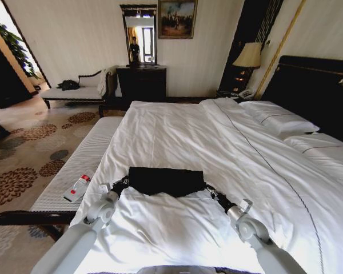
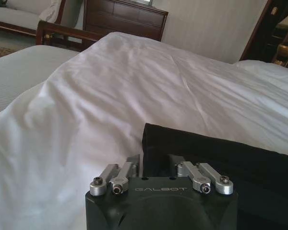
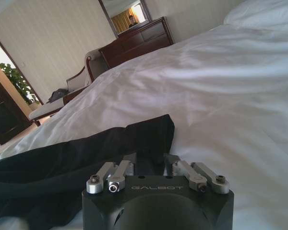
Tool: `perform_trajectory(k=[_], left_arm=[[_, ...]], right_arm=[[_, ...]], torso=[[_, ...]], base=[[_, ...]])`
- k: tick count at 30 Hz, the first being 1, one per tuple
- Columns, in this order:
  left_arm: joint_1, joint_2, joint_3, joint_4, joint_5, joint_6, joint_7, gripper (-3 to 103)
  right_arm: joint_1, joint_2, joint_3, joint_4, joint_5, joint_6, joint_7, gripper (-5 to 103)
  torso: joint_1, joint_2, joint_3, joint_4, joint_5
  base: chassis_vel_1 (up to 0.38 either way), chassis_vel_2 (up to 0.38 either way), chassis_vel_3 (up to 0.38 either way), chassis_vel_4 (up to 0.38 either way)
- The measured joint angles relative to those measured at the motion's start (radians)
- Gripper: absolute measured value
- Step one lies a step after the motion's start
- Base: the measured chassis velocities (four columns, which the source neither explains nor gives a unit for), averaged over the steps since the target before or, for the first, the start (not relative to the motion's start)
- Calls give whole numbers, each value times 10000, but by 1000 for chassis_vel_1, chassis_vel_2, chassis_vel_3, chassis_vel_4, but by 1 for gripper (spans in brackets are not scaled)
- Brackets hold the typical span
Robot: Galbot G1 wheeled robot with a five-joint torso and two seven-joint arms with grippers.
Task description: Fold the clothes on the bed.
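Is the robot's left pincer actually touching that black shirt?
Touching. In the left wrist view the left pincer has its fingers against the edge of the black shirt, the cloth sitting between them.

Folded black clothes (image 1: 166, 180) on white bed (image 1: 240, 165), left gripper (image 1: 121, 184), right gripper (image 1: 212, 194) at corners

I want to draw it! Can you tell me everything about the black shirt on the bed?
The black shirt looks like soft cotton, folded into a flat, wide band with no lettering showing. It lies on the white bed near the foot edge. The left end effector and right end effector each meet one end of it.
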Motion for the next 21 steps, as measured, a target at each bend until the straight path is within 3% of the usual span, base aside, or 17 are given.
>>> perform_trajectory(k=[2, 3, 4, 6, 8, 9, 10, 12, 13, 15, 17, 18, 19, 21], left_arm=[[148, -17, -103, -88, 29, -1, 9, 37], [355, -32, -252, -203, 77, 0, 26, 42], [686, -46, -496, -358, 179, -8, 84, 47], [1234, -51, -901, -587, 383, -67, 168, 58], [1388, -59, -1009, -650, 453, -89, 185, 58], [1741, -110, -1268, -786, 740, -151, 211, 70], [1952, -175, -1444, -860, 1063, -214, 230, 70], [2394, -385, -1795, -1045, 1730, -441, 349, 81], [2394, -385, -1795, -1045, 1730, -441, 349, 81], [2875, -653, -2217, -1331, 2149, -671, 552, 85], [3508, -987, -2778, -1691, 2366, -925, 924, 96], [3508, -987, -2778, -1691, 2366, -925, 924, 96], [3841, -1140, -3113, -1831, 2530, -1092, 1170, 98], [4291, -1317, -3515, -2007, 2768, -1327, 1489, 100]], right_arm=[[-88, 34, 48, 83, -32, 10, -15, 37], [-239, 95, 129, 217, -63, 23, -31, 37], [-459, 176, 230, 397, -85, 44, -45, 47], [-818, 285, 381, 656, -148, 91, -63, 53], [-906, 320, 418, 715, -175, 103, -64, 58], [-1109, 431, 500, 847, -272, 138, -65, 63], [-1257, 546, 565, 942, -373, 181, -64, 69], [-1507, 807, 694, 1110, -625, 275, -43, 74], [-1507, 807, 694, 1110, -625, 275, -43, 74], [-1831, 1194, 836, 1354, -1093, 438, 62, 80], [-2196, 1717, 988, 1554, -2148, 1119, 206, 90], [-2196, 1717, 988, 1554, -2148, 1119, 206, 90], [-2359, 1936, 1088, 1652, -2812, 1494, 217, 99], [-2544, 2116, 1192, 1828, -3362, 1792, 218, 100]], torso=[[0, 0, 0, -1, 1], [0, 0, -1, 1, 2], [-1, 0, -1, 1, 1], [-1, 0, -1, 1, 1], [-1, 0, -1, 1, 0], [-1, 0, -1, 2, 0], [-1, 1, -1, 2, 1], [-1, 0, -1, 2, 0], [-1, 0, -1, 2, 0], [-1, 0, 0, 3, 1], [-2, 1, -1, -1, 1], [-2, 1, -1, -1, 1], [-2, 1, -1, 0, 2], [-2, 2, -1, 0, 0]], base=[[0, 0, 0, 0], [0, 0, 0, 0], [0, 0, 0, 0], [0, 0, 0, 0], [0, 0, 0, 0], [0, 0, 0, 0], [0, 0, 0, 0], [0, 0, 0, 0], [0, 0, 0, 0], [0, 0, 0, 0], [0, 0, 0, 0], [0, 0, 0, 0], [0, 0, 0, 0], [0, 0, 0, 0]])
